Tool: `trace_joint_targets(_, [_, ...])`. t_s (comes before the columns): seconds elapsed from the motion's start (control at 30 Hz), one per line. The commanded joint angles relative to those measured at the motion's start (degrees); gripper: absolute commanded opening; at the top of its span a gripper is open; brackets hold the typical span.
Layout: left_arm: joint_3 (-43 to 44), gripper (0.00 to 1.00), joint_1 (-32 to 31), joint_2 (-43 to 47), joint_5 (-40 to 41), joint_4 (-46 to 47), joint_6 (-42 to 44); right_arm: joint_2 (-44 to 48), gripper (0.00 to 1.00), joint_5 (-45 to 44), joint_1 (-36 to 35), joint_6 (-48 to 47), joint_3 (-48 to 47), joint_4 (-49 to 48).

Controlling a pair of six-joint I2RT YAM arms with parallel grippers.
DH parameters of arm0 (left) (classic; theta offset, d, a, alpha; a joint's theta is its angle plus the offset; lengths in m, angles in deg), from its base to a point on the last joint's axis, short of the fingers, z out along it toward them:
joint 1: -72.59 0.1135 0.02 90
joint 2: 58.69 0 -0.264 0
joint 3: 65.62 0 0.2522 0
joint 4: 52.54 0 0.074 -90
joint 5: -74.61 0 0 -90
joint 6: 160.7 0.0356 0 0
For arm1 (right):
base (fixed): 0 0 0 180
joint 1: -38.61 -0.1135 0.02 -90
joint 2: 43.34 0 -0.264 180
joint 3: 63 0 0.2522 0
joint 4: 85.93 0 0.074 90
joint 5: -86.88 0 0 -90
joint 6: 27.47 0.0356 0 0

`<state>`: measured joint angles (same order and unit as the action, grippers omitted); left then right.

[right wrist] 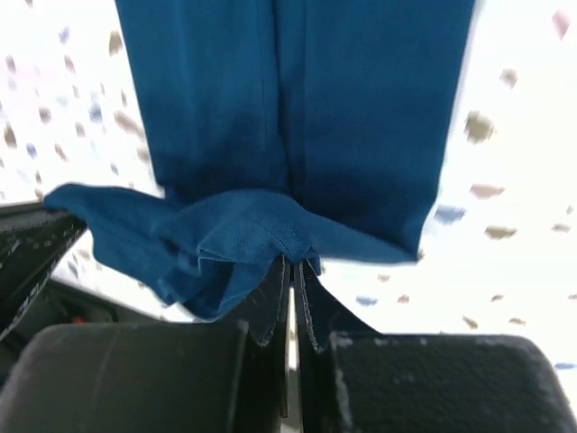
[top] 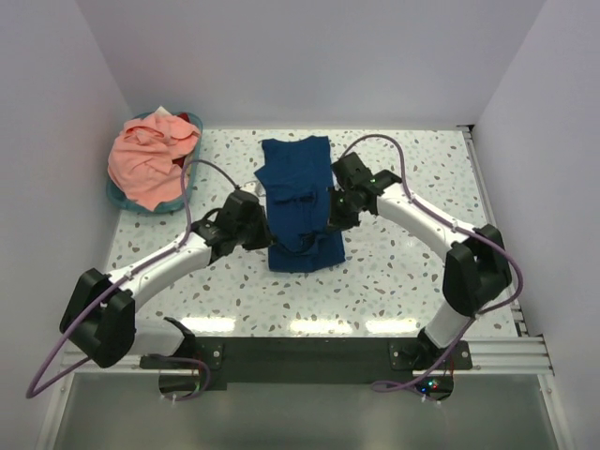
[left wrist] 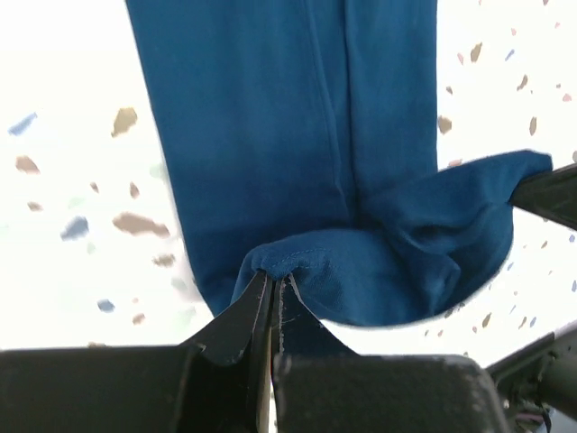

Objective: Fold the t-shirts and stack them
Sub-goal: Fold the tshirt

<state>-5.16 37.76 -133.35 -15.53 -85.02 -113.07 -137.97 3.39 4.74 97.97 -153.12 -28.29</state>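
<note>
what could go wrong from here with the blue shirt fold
1. The left hand and right hand each pinch only a thin bit of the navy t-shirt at its edge, so a corner may slip out mid-fold.
2. The cloth sags and bunches between them, so the fold could land creased or crooked.

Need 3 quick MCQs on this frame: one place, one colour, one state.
1. Where is the pink t-shirt?
A. in the teal basket
B. flat at mid-table
C. under the right arm

2. The mid-table t-shirt is:
A. red
B. navy blue
C. white

3. Both arms' fingers are:
A. open above the cloth
B. shut on the mid-table t-shirt's edge
C. empty

Answers:
1 A, it is heaped in the basket at the far left.
2 B, plainly blue in every view.
3 B, the left fingers and right fingers pinch its hem.
</note>
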Motion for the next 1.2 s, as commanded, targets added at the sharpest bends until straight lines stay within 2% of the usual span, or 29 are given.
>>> trace_joint_targets(0.0, [4.1, 0.0, 3.2, -2.6, -2.3, 6.0, 4.7, -3.0, 0.0, -3.6, 2.1, -1.7, -5.5, -2.8])
trace_joint_targets(0.23, [9.7, 0.0, 8.2, -10.8, -4.6, 9.4, 8.4, -10.9, 0.0, -3.3, 7.2, -3.5, -13.4, -4.8])
trace_joint_targets(0.43, [14.9, 0.0, 12.8, -18.1, -6.2, 12.0, 9.8, -20.3, 0.0, -3.0, 8.1, -4.9, -25.1, -3.2])
trace_joint_targets(0.53, [16.6, 0.0, 14.3, -21.1, -9.0, 13.3, 10.1, -23.3, 0.0, -4.0, 8.3, -5.5, -28.1, -2.3])
trace_joint_targets(0.93, [26.4, 0.0, 17.8, -33.3, -11.4, 12.9, 12.0, -27.3, 0.0, -8.3, 9.3, -6.1, -34.7, -0.3])
trace_joint_targets(1.0, [27.5, 0.16, 17.9, -34.0, -11.1, 12.4, 12.0, -28.6, 0.0, -8.3, 9.6, -6.2, -35.6, 0.6])
trace_joint_targets(1.03, [27.8, 0.27, 17.9, -34.2, -10.4, 12.0, 12.0, -29.1, 0.09, -8.3, 9.8, -6.3, -36.9, 1.0])
trace_joint_targets(1.07, [28.4, 0.48, 17.9, -34.2, -9.7, 10.9, 12.0, -29.8, 0.21, -8.1, 9.8, -6.3, -37.6, 1.5])
trace_joint_targets(1.1, [28.5, 0.56, 17.9, -33.7, -7.9, 10.6, 12.0, -30.6, 0.33, -7.7, 10.0, -6.6, -38.4, 2.0])
trace_joint_targets(1.13, [27.8, 0.61, 17.9, -32.2, -7.1, 10.7, 12.0, -31.0, 0.52, -7.4, 10.0, -6.8, -39.8, 2.3])
trace_joint_targets(1.17, [27.2, 0.67, 17.9, -31.2, -6.2, 11.0, 12.0, -31.1, 0.58, -7.2, 10.0, -7.1, -40.5, 2.3])
